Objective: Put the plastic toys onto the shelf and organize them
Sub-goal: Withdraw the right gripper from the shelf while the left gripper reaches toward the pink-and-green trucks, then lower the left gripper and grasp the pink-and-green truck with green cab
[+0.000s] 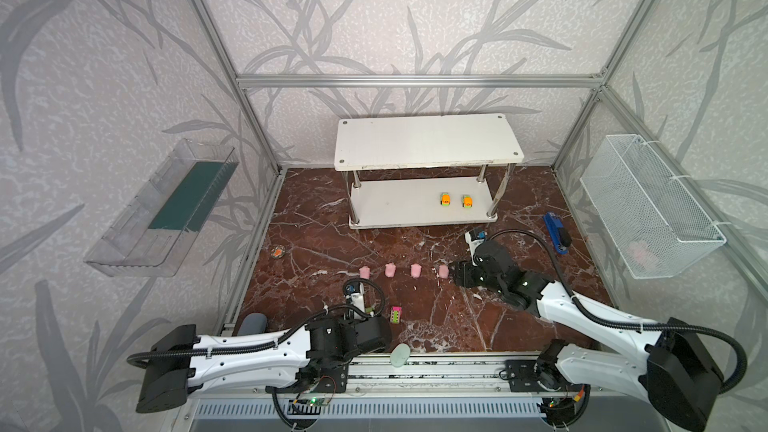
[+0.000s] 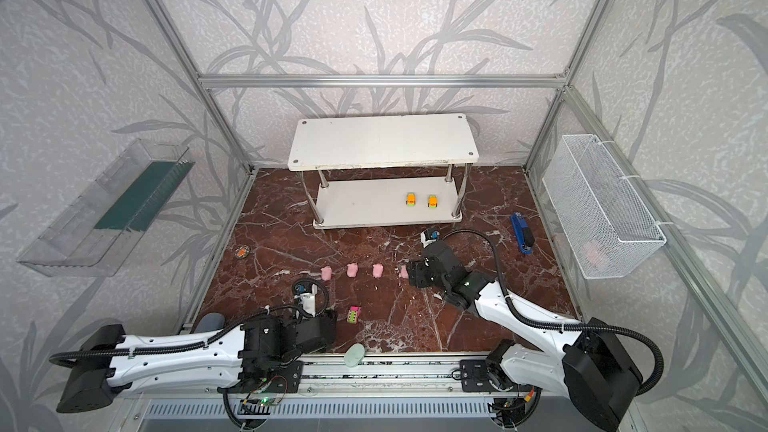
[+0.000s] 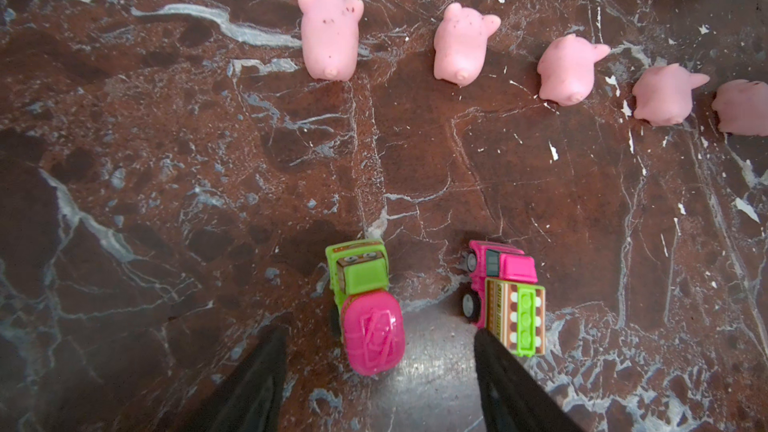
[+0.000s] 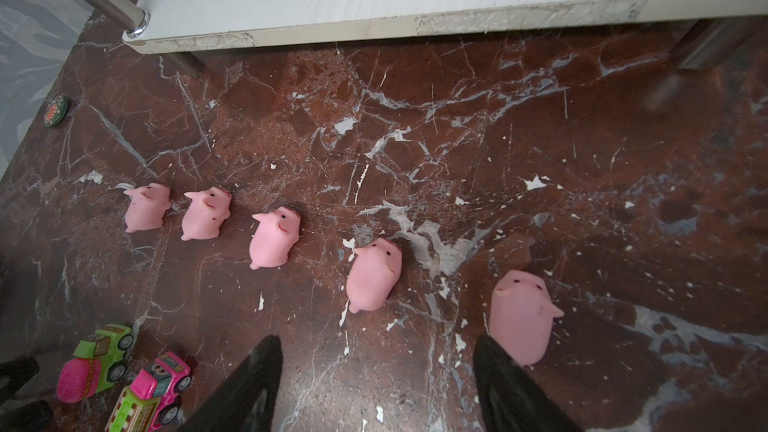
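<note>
Both end effectors (image 3: pixel 378 332) (image 4: pixel 376 338) low, jaws apart

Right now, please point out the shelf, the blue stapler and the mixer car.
shelf (image 1: pixel 428 141), in a top view, upper board
blue stapler (image 1: pixel 553 224), in a top view, blue body
mixer car (image 3: pixel 372 340), left wrist view, pink drum

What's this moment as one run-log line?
left gripper open by green-and-pink plastic toy car; right gripper open beside endmost pale-pink pig figure; two orange toy cars on lower board of white two-tier shelf
</note>
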